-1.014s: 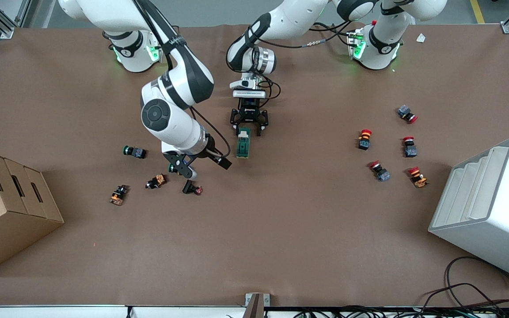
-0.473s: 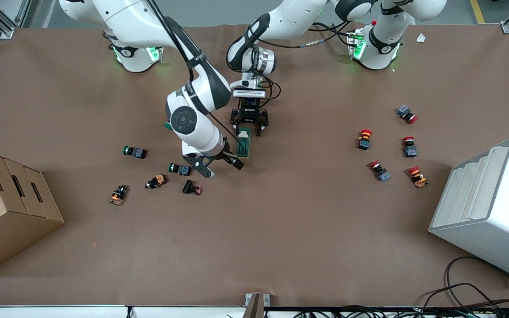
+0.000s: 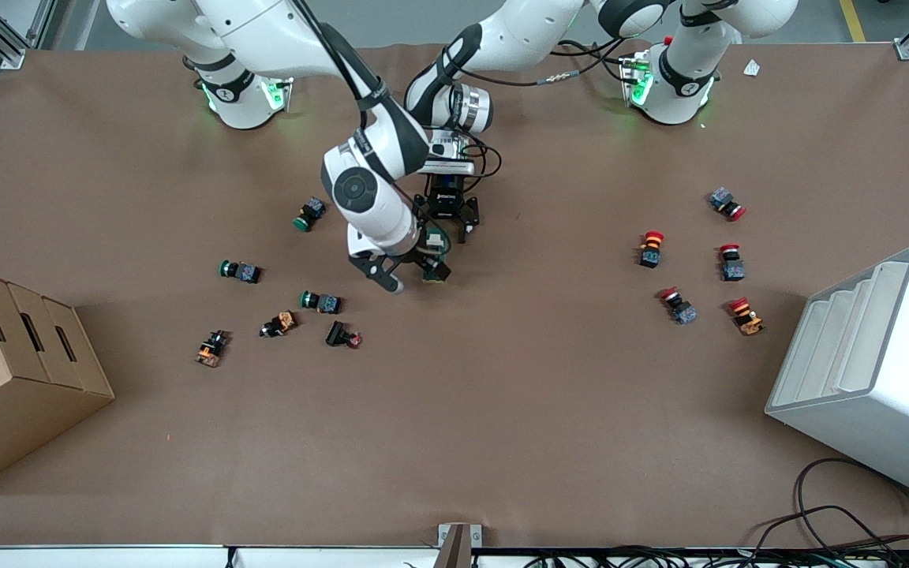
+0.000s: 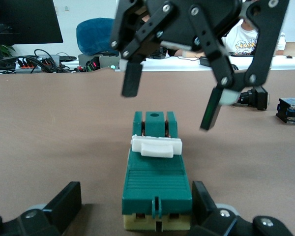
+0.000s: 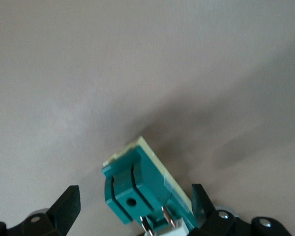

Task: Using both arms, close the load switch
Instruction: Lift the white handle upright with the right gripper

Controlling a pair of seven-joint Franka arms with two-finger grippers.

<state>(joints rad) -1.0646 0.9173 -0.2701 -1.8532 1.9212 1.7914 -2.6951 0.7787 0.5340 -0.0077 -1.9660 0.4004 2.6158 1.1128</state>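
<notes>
- The load switch [image 3: 436, 270] lies on the bench [image 3: 502, 410], upper centre of the front view.
- Left end effector [image 3: 445, 231] open, straddling its upper end.
- Right end effector [image 3: 405, 278] open over its lower end.

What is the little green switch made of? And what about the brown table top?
The load switch looks like hard plastic: smooth, moulded green ribs, with a glossy white lever and a cream base. The table cover looks like matte brown paper or cardboard sheet; no shine, faint creases. I can't be sure.

Even overhead light, soft shadows, right wrist view blurred
</notes>
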